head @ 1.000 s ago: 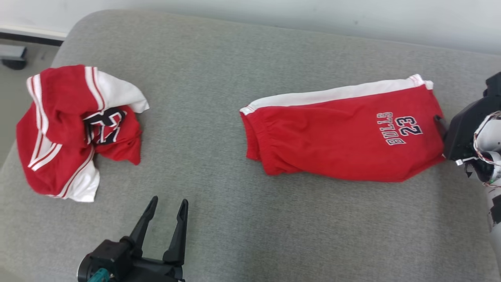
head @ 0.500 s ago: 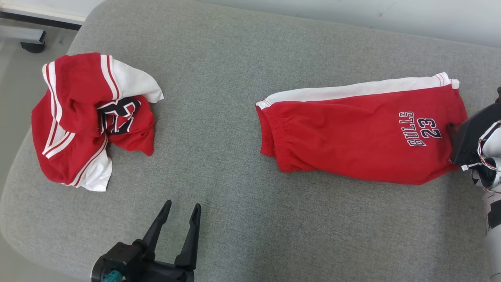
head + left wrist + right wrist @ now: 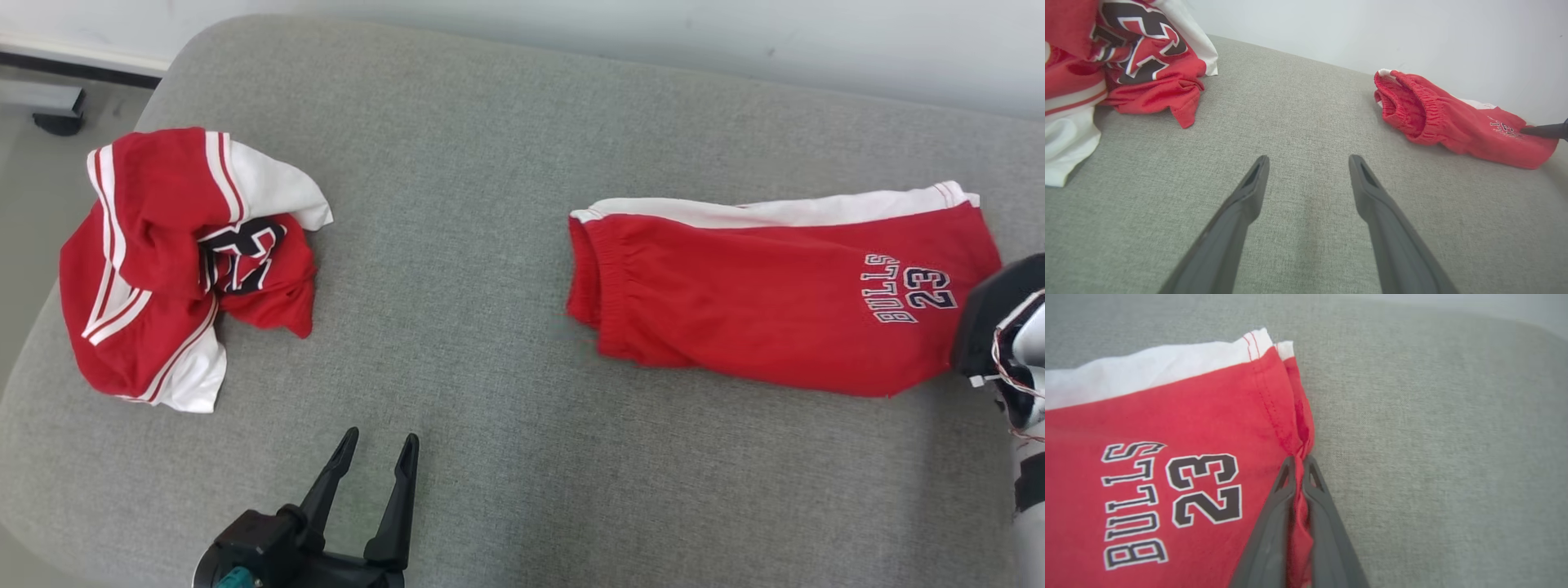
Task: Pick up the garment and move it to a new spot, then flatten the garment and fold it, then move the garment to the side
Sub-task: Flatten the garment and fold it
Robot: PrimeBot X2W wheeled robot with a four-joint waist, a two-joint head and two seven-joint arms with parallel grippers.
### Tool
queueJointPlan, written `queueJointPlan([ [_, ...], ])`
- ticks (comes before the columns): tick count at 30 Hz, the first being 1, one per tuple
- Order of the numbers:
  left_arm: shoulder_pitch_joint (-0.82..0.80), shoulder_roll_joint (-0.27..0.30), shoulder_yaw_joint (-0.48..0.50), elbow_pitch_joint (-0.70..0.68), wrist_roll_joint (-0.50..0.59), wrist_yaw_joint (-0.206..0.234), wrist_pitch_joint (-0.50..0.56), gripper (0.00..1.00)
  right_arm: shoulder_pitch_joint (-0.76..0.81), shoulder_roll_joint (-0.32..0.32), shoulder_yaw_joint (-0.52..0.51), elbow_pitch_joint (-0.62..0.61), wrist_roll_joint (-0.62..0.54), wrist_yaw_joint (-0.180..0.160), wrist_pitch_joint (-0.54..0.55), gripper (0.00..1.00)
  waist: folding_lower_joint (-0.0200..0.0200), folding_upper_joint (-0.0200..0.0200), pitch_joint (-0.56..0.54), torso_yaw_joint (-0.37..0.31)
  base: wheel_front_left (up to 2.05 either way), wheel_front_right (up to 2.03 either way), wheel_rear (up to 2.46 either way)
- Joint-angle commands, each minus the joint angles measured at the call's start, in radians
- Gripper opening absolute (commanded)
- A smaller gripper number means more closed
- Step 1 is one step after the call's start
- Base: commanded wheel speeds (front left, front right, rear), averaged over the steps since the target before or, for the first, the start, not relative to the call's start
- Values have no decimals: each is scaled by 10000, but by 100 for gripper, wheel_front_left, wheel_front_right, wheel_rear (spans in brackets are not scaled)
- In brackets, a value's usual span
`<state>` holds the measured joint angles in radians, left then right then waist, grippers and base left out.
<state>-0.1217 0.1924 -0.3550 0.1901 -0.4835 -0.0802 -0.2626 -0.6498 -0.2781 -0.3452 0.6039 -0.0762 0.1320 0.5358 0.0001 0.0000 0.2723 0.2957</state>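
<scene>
Shorts (image 3: 775, 310) have slid toward 3 o'clock since half a second ago. The gap to the crumpled jersey (image 3: 155, 269) is wider and the white side stripe shows narrower. Your right gripper (image 3: 1299, 461) is clamped on the leg hem just beside the "23" print, with red cloth pinched between its fingers. The shorts lie folded lengthwise on the grey cushion (image 3: 490, 163) at 3 o'clock in the head view, waistband end toward 9. Your left gripper (image 3: 380, 437), near 7 o'clock, has its fingers parted and holds nothing. The jersey is at 9 o'clock, well apart from the shorts.

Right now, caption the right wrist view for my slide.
Right gripper shut on the hem of the shorts, which lie on a grey cushion.
</scene>
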Motion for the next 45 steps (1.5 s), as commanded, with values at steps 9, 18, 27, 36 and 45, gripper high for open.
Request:
queueJointPlan([
  [9, 431, -16, 15, 137, -231, -1, -29, 100, 769, -315, -816, -781, -1298, -25, -1285, 0, -1, 0, -723, -533, 0, 0, 0],
  [18, 447, -74, -12, 287, -411, 60, 13, 100, 1136, -54, -460, -1149, -1556, -25, -2038, 0, -1, 0, -1132, -648, 0, 0, 0],
  [27, 490, -81, -62, 319, -437, 77, 21, 100, 1047, 696, 1779, -1819, -911, -25, -1806, 0, -1, 0, -1291, -617, 0, 0, 0],
  [36, 344, -152, -184, 448, -503, 22, 25, 100, 526, 1549, 3263, -768, -639, -25, -1670, 0, -1, 0, -1253, -115, 0, 0, 0],
  [45, 363, -194, -208, 570, -538, 32, 5, 100, 352, 1991, 3566, 365, -512, -26, -1836, 0, -1, 0, -1368, 163, 0, 0, 0],
])
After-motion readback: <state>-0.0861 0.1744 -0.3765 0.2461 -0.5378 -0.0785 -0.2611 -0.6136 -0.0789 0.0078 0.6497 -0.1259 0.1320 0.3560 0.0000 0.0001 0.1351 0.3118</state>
